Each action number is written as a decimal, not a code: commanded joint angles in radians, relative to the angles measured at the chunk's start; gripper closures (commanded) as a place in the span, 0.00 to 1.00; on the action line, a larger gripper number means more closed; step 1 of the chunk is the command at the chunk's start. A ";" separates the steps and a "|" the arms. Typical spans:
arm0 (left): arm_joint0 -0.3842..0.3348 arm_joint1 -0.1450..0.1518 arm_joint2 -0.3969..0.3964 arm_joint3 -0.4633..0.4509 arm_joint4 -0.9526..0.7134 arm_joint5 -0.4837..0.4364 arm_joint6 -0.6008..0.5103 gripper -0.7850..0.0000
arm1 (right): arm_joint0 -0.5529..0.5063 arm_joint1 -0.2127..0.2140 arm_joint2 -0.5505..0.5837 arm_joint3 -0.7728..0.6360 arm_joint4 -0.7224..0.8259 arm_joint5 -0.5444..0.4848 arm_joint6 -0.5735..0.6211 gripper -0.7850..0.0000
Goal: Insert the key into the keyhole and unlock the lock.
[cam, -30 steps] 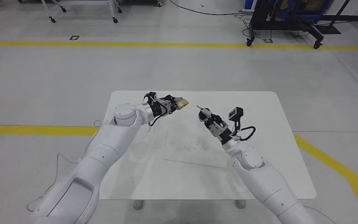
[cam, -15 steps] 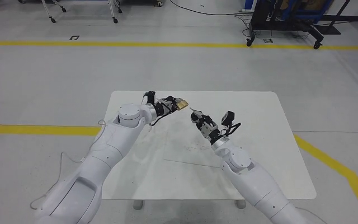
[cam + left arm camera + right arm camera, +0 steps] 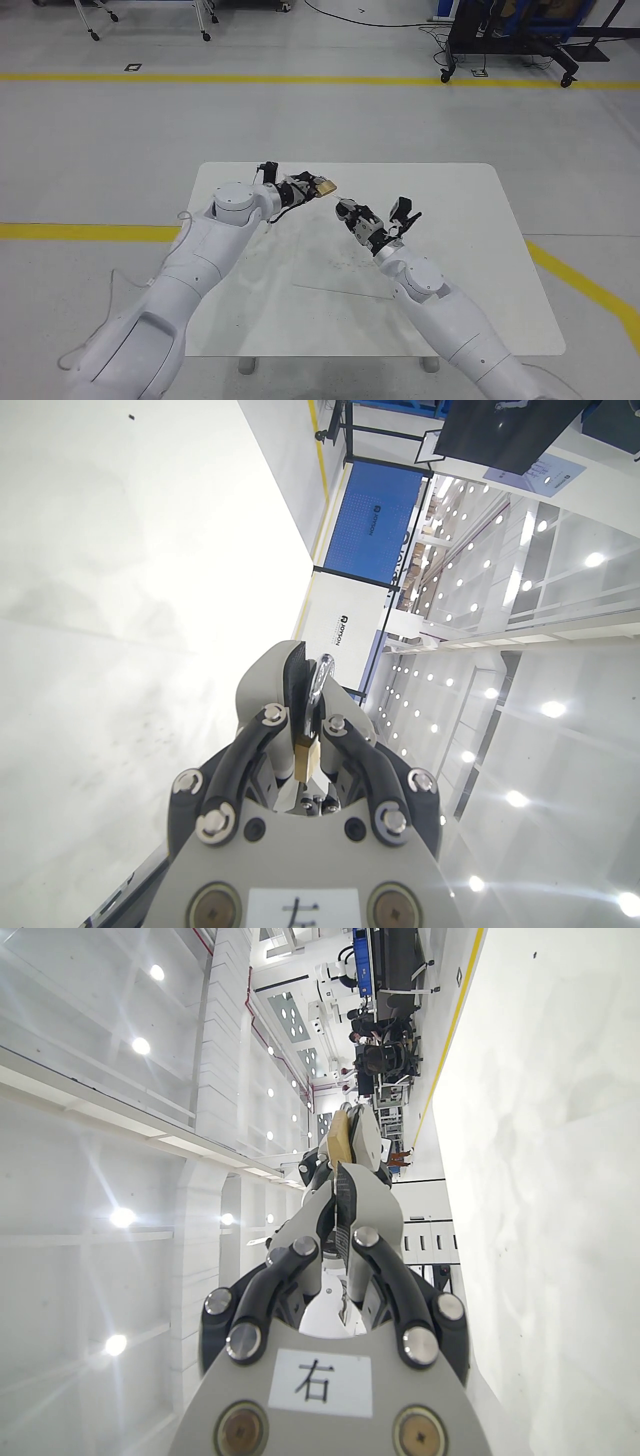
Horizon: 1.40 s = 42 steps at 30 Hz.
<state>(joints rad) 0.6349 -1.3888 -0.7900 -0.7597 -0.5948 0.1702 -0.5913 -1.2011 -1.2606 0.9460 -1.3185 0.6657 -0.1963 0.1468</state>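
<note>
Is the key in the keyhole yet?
Apparently not: top view shows the right claw just short of the brass padlock in the left claw. The key itself shows as a thin sliver at the tip of the right claw.

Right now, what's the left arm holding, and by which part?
A small brass padlock, pinched by its silver shackle in the jaws of the left gripper; the brass body hangs free.

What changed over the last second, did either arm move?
The right gripper, shut on the key, moved across the table toward the brass padlock and closed most of the gap. Whether the key has reached the keyhole cannot be told. The left gripper moved a little too, shut on the padlock, which is turned toward the right gripper as before.
</note>
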 commanded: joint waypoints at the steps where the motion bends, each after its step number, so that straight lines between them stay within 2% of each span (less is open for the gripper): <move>1: -0.001 -0.002 0.000 0.002 0.010 -0.003 0.000 1.00 | 0.005 -0.004 0.000 0.005 0.000 0.006 -0.001 1.00; 26: -0.013 -0.026 -0.012 0.036 0.094 -0.007 -0.066 1.00 | 0.025 -0.042 0.019 0.042 -0.027 0.045 -0.006 1.00; 42: -0.010 -0.038 -0.046 0.055 0.086 -0.004 -0.070 1.00 | 0.014 -0.064 0.033 0.040 -0.136 -0.030 -0.103 1.00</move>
<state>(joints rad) 0.6229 -1.4268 -0.8304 -0.7052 -0.5023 0.1702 -0.6624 -1.1847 -1.3237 0.9762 -1.2768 0.5327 -0.2180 0.0446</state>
